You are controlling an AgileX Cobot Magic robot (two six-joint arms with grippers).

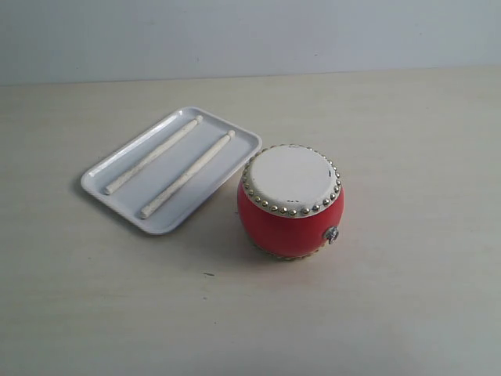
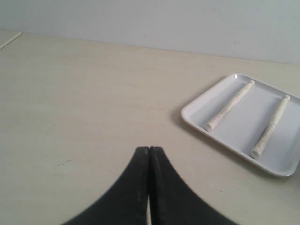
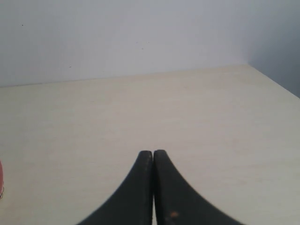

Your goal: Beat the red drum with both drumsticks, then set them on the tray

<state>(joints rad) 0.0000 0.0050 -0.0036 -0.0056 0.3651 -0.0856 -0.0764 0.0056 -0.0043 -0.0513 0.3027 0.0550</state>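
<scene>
The red drum (image 1: 291,202) with its cream skin and silver studs stands upright at the table's middle. To its left lies the white tray (image 1: 223,182), and both pale drumsticks (image 1: 153,156) (image 1: 188,173) rest side by side inside it. The left wrist view shows the tray (image 2: 234,136) with both drumsticks (image 2: 229,105) (image 2: 269,126) off to one side of my left gripper (image 2: 149,149), which is shut on nothing above bare table. My right gripper (image 3: 153,152) is shut and empty too; a sliver of the red drum (image 3: 1,180) shows at that view's edge. Neither gripper appears in the exterior view.
The pale wooden table (image 1: 407,298) stretches around the drum and tray. A plain light wall (image 1: 250,35) closes the far side. In the right wrist view the table's far corner (image 3: 248,65) meets the wall.
</scene>
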